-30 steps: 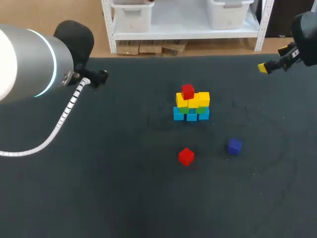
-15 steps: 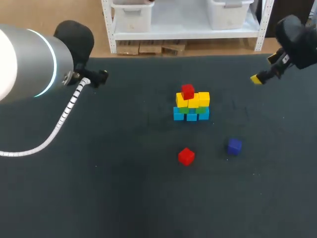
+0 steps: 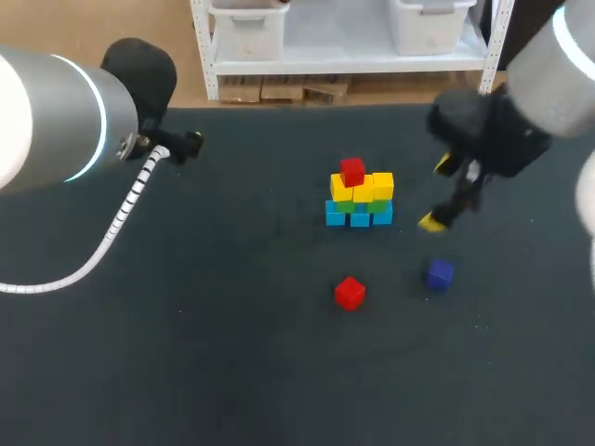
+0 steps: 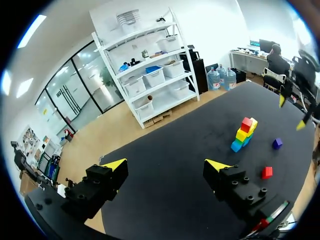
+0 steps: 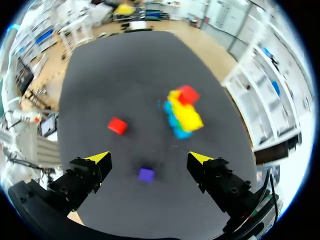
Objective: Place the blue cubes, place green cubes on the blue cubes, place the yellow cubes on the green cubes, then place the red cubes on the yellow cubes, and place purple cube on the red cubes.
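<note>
The stack [image 3: 360, 195] stands mid-table: blue cubes at the bottom, then green, then yellow, with one red cube [image 3: 351, 171] on top. A loose red cube [image 3: 350, 293] lies in front of it. The purple cube [image 3: 440, 273] lies to that cube's right. My right gripper [image 3: 437, 193] hangs open just right of the stack, above the purple cube [image 5: 146, 174], which shows ahead between its open fingertips [image 5: 149, 158]. The right wrist view also takes in the loose red cube [image 5: 117, 125] and the stack [image 5: 181, 112]. My left gripper [image 4: 165, 165] is open and empty, far from the stack [image 4: 244, 134].
The dark table [image 3: 232, 353] spreads wide around the cubes. My left arm [image 3: 65, 111] with its white cable stays at the far left.
My right arm has swung in from the far right corner toward the middle and come beside the stack, over the purple cube. The cubes and the left arm have not moved.
</note>
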`<state>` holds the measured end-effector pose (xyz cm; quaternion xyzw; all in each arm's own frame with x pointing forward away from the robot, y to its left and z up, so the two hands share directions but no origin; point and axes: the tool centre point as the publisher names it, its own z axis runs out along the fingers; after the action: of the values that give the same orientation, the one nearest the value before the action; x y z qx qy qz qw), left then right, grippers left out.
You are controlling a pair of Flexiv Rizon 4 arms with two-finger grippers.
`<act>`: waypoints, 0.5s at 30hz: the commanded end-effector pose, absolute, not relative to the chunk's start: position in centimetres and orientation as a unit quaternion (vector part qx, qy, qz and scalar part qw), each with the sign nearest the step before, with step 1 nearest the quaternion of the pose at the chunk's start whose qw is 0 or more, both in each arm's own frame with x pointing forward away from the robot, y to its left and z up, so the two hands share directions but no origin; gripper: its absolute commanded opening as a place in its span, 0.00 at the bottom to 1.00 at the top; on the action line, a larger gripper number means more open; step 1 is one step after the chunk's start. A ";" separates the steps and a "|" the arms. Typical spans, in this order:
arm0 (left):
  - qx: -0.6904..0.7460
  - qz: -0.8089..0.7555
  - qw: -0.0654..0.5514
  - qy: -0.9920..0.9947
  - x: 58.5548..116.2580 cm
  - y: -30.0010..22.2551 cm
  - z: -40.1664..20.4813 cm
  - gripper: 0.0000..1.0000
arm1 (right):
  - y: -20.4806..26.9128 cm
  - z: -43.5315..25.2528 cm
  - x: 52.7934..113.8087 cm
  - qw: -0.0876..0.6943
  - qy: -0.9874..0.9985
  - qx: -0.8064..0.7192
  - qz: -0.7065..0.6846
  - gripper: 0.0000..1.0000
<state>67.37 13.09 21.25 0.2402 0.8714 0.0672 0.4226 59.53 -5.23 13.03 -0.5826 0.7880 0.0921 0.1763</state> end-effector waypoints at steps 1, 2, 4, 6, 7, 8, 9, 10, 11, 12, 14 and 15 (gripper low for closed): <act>0.242 0.066 0.421 0.872 67.5 13.2 21.3 1.00 | -2.2 11.6 59.3 0.128 0.767 -0.619 0.113 1.00; 0.242 0.066 0.421 0.872 67.5 13.2 21.3 1.00 | -1.8 11.3 59.0 0.119 0.763 -0.625 0.118 1.00; 0.242 0.066 0.421 0.872 67.5 13.2 21.3 1.00 | -1.0 10.9 58.3 0.100 0.753 -0.636 0.136 1.00; 0.242 0.066 0.421 0.872 67.5 13.2 21.3 1.00 | -0.3 10.5 57.8 0.079 0.753 -0.637 0.146 1.00; 0.242 0.066 0.421 0.872 67.5 13.2 21.3 1.00 | 0.0 10.4 57.5 0.070 0.753 -0.634 0.161 1.00; 0.242 0.066 0.421 0.872 67.5 13.2 21.3 1.00 | 0.3 10.4 57.1 0.062 0.749 -0.633 0.184 1.00; 0.242 0.066 0.421 0.872 67.5 13.2 21.3 1.00 | 0.7 10.5 56.6 0.056 0.741 -0.635 0.209 1.00; 0.242 0.066 0.421 0.872 67.5 13.2 21.3 1.00 | 0.9 10.5 56.1 0.051 0.733 -0.641 0.222 1.00; 0.242 0.066 0.421 0.872 67.5 13.2 21.3 1.00 | 1.0 10.4 55.8 0.047 0.731 -0.643 0.224 1.00; 0.242 0.066 0.421 0.872 67.5 13.2 21.3 1.00 | 1.0 10.2 55.8 0.042 0.731 -0.643 0.225 1.00; 0.242 0.066 0.421 0.872 67.5 13.2 21.3 1.00 | 0.9 9.6 55.7 0.027 0.735 -0.642 0.219 1.00; 0.242 0.066 0.421 0.872 67.5 13.2 21.3 1.00 | 0.9 9.3 55.7 0.021 0.737 -0.640 0.216 1.00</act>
<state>67.37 13.10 21.25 0.2401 0.8714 0.0672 0.4226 54.69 0.53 9.69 -0.6375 0.7469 0.1771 0.0660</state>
